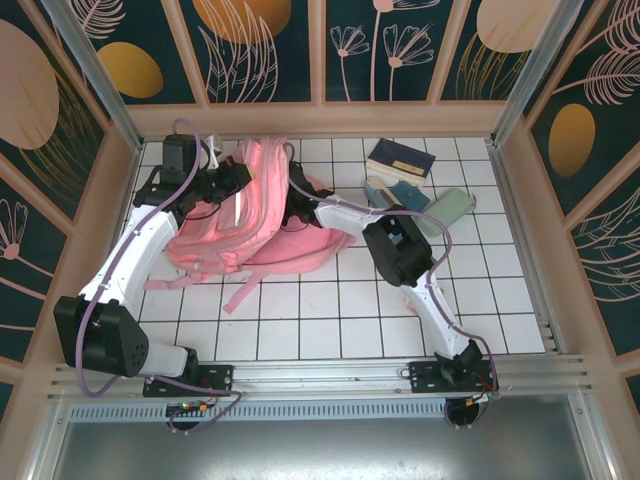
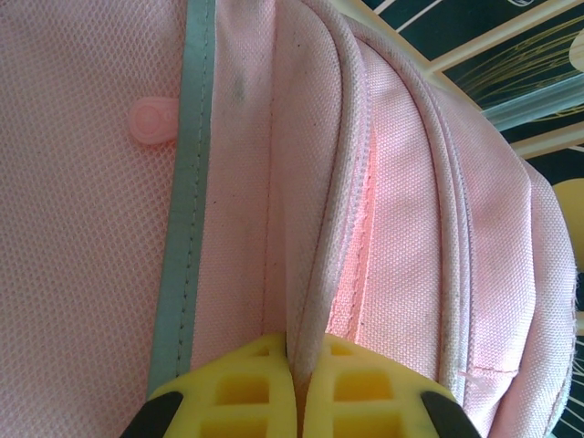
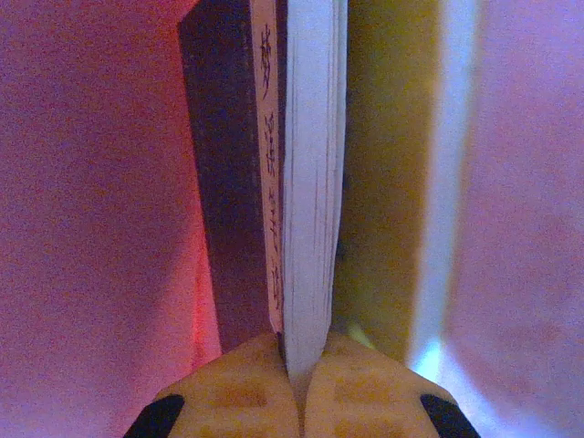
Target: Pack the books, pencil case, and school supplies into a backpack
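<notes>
Our left gripper [image 2: 301,388] pinches the backpack [image 1: 250,235] by its rim, our right gripper [image 3: 301,374] a dark book [image 3: 306,182] inside it; a navy book [image 1: 400,157] and teal pads [image 1: 408,193] lie right of it.

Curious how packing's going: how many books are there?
3. One navy book lies on the table, back right; the right gripper holds a second book inside the backpack; a yellow book seems to stand beside it. More may be hidden.
</notes>
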{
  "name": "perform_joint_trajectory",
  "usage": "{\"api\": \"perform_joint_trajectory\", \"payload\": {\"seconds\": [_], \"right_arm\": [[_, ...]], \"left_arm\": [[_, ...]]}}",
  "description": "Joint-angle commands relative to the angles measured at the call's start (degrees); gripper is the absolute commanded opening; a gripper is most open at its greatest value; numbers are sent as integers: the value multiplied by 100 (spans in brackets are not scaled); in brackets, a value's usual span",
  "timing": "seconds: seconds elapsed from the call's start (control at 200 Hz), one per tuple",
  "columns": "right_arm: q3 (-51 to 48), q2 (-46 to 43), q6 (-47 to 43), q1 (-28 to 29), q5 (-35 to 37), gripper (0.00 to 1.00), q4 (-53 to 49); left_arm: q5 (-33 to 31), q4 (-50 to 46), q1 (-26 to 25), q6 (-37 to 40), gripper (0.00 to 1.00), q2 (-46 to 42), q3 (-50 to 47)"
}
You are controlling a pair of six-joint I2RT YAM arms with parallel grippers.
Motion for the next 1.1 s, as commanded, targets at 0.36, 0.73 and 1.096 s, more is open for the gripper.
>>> {"api": "perform_joint_trajectory", "payload": {"seconds": [0.36, 0.73, 1.096], "right_arm": [[-940, -1300, -1034, -79, 636, 59, -372], [-3049, -3249, -1622, -558, 1209, 70, -614], [-4471, -4752, -1981, -1966, 2048, 70, -1036]], "left_arm": [[-332, 310, 24, 412, 0, 61, 116], [-866, -1, 26, 1057, 0, 279, -105], [-660, 112, 26, 1397, 0, 345, -610]]}}
